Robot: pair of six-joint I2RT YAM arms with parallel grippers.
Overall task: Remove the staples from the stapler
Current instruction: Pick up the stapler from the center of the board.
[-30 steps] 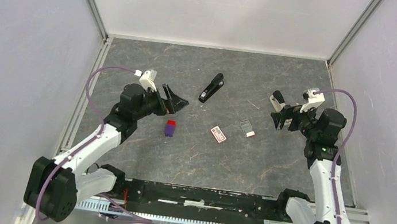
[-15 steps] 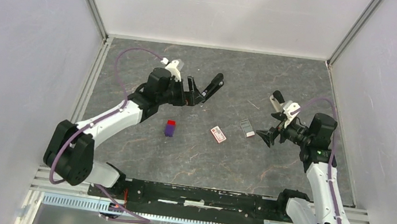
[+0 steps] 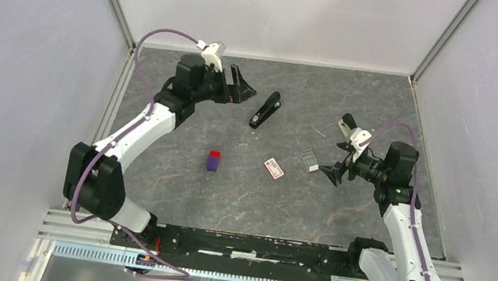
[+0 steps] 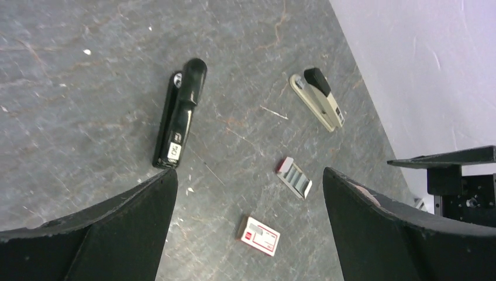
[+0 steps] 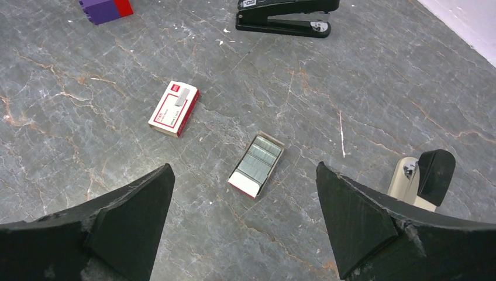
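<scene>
The stapler (image 3: 348,127), with a rounded black top and a pale metal base, lies at the right of the table. It also shows in the left wrist view (image 4: 319,98) and at the right wrist view's edge (image 5: 420,174). My right gripper (image 3: 339,161) hovers open and empty just in front of it, over the open staple tray (image 5: 257,164). In the right wrist view the gripper (image 5: 244,170) holds nothing. My left gripper (image 3: 237,84) is open and empty at the back, left of a slim black stapler (image 3: 265,109). The left wrist view (image 4: 248,175) shows nothing between its fingers.
The slim black stapler with a white label (image 4: 178,114) lies mid-back. The open tray of staples (image 3: 309,160), a red and white staple box (image 3: 273,168) and a purple and red block (image 3: 213,160) lie mid-table. A thin loose strip (image 5: 341,133) lies beside the tray. Walls enclose three sides.
My left arm swung from mid-left up to the slim black stapler, then drew back to the back left, still open. My right gripper dropped forward a little and stays open.
</scene>
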